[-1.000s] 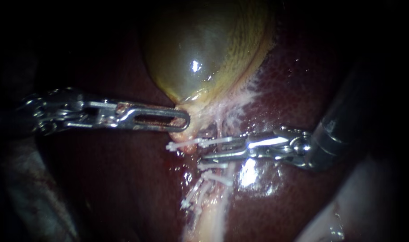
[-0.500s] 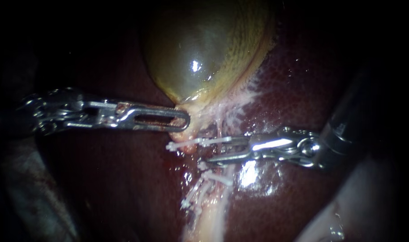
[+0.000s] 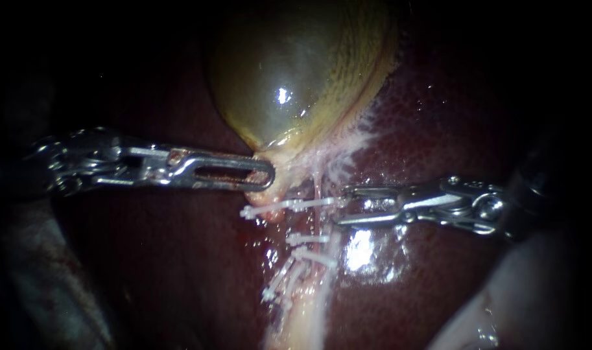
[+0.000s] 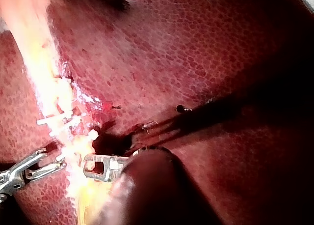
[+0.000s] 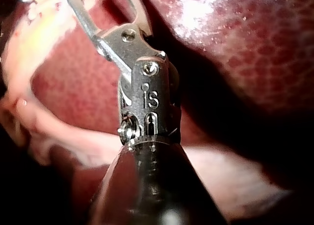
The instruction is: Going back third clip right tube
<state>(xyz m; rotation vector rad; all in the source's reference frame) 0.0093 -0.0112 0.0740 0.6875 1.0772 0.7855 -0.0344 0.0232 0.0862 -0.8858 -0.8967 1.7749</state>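
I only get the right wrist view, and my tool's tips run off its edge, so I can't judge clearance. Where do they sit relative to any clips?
Observer: In the endoscope view the right tool is open, holding nothing, its tips just beside the end of the top clip.
Operator: Other clips?
Observer: Several more white clips cross the tube below that one.
Operator: And my other arm?
Observer: The left tool is shut on the gallbladder at its narrow end.
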